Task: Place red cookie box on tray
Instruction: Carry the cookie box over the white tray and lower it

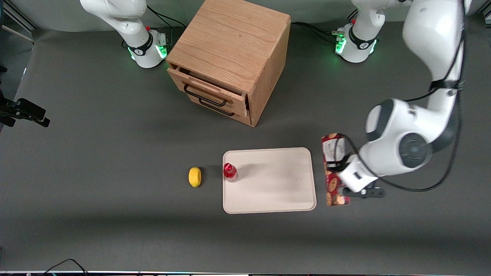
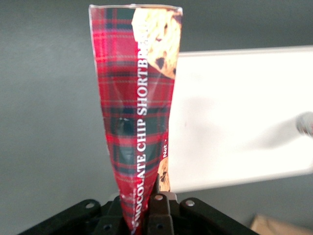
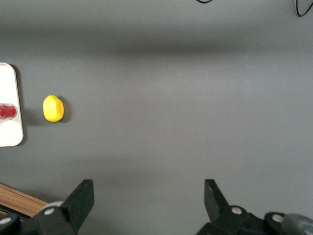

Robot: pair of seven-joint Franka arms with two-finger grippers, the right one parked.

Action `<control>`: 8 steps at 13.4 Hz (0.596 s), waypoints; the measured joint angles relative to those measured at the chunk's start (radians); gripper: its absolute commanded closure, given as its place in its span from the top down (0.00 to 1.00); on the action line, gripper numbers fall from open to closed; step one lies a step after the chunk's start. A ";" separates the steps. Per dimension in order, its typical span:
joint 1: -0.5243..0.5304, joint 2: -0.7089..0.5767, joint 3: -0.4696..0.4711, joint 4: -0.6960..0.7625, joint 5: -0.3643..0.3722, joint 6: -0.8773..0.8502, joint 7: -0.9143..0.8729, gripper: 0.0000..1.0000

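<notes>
The red cookie box [image 1: 332, 184], long, with red tartan and cookie pictures, is held lengthwise beside the short edge of the cream tray [image 1: 276, 180], at the end toward the working arm. My left gripper [image 1: 339, 170] is over the box's middle and shut on it. In the left wrist view the box [image 2: 134, 122] runs out from between the black fingers [image 2: 159, 210], which pinch its sides inward. The tray [image 2: 234, 112] shows right beside the box. The box is off the table.
A small red-capped bottle [image 1: 230, 171] stands on the tray's edge toward the parked arm. A yellow lemon [image 1: 195, 176] lies on the table beside it. A wooden drawer cabinet [image 1: 230, 57], top drawer slightly open, stands farther from the front camera.
</notes>
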 measured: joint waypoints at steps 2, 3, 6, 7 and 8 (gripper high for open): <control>-0.046 0.074 -0.003 0.003 0.105 0.095 -0.119 0.00; -0.065 0.107 -0.003 0.002 0.148 0.131 -0.167 0.00; -0.098 0.184 -0.004 -0.021 0.216 0.227 -0.271 0.00; -0.098 0.194 -0.004 -0.033 0.217 0.247 -0.290 0.00; -0.098 0.198 -0.004 -0.042 0.217 0.255 -0.304 0.00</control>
